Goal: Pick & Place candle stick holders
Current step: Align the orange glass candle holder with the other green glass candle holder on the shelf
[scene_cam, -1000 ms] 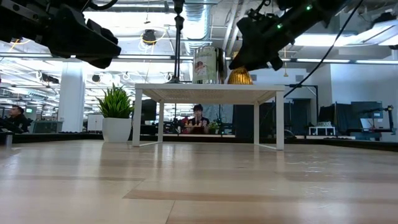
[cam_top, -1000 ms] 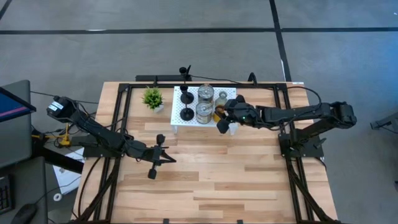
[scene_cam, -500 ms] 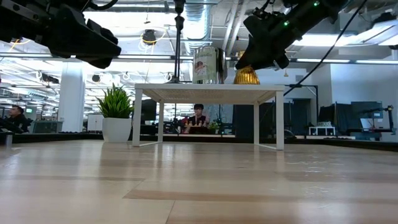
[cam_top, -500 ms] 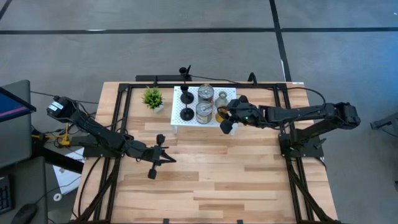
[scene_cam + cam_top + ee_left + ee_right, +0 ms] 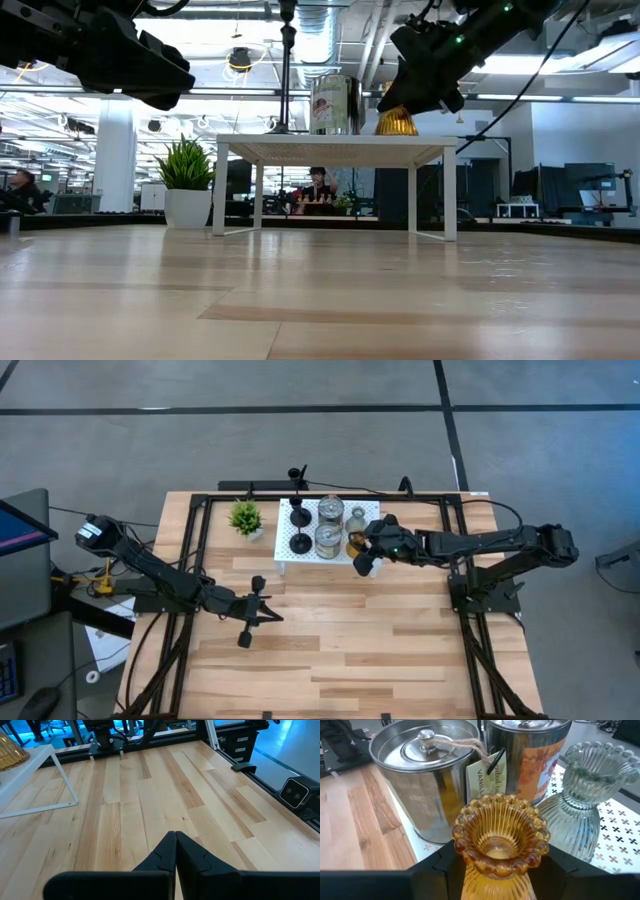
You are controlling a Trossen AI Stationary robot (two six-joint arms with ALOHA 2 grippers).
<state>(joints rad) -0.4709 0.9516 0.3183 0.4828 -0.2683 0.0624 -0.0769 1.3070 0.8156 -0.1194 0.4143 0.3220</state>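
Observation:
An amber ribbed glass candle holder stands upright at the near right corner of the white perforated stand. My right gripper is shut on it; the gripper also shows in the high view. A greyish-green ribbed bell-shaped holder, two lidded metal tins and two black slim candlesticks stand on the stand by their bases. My left gripper is shut and empty above the table's left middle. My right gripper pinches the amber holder's ribbed body just below its beaded rim between its two fingers. The fingers come from the table's right side, slanting down. The holder is upright; in the low view its base is at the stand's top, touching or not I cannot tell.
A small green potted plant stands left of the stand. Bare wooden table top lies in front of the stand. Black frame rails run along the table's left, right and far sides. People sit in the room behind.
My right gripper has shifted a little toward the table's right edge with the amber holder, which stays upright at the stand's top. In the last half second it has kept still.

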